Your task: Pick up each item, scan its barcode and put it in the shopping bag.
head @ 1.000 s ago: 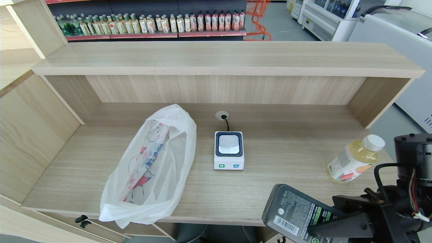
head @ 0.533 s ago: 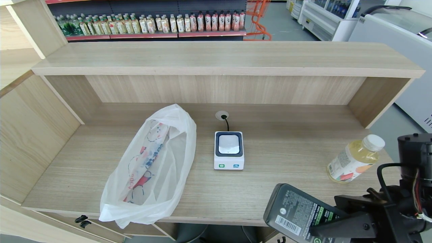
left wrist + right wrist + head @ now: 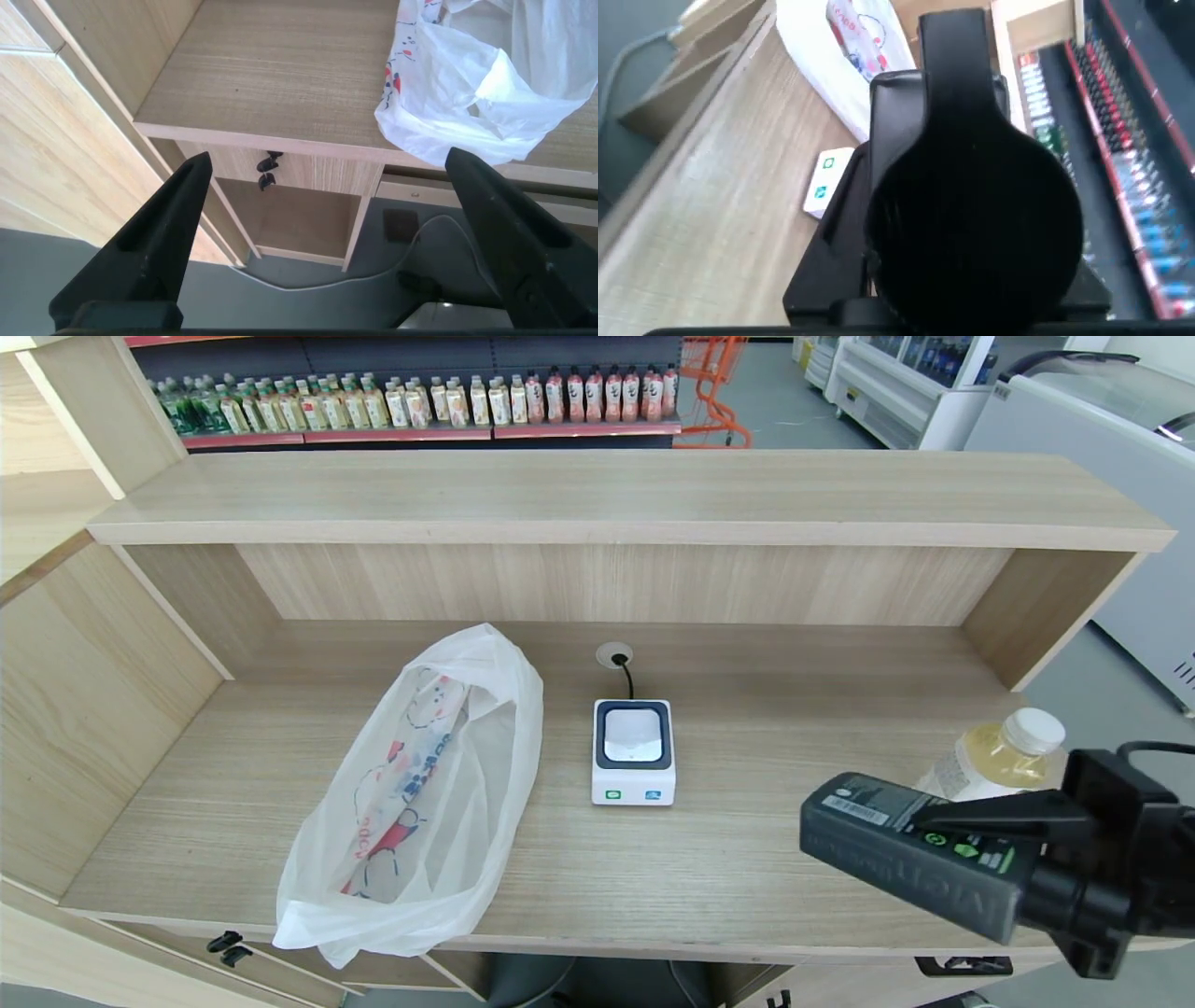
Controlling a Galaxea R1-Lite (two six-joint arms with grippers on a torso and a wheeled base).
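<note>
Right gripper (image 3: 948,847) clamps 1 dark pack (image 3: 864,831) by its end — likely stiff, light, smooth-sided. Left gripper (image 3: 329,168) spread, empty.

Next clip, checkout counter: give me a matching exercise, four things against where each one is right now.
1 white plastic shopping bag
2 white barcode scanner
3 dark grey flat package
4 pale yellow drink bottle, white cap

a middle of the wooden counter
b counter's right end
c counter's left part
d clamped in the jaws of the right gripper

Pairs: 1-c, 2-a, 3-d, 4-b
</note>
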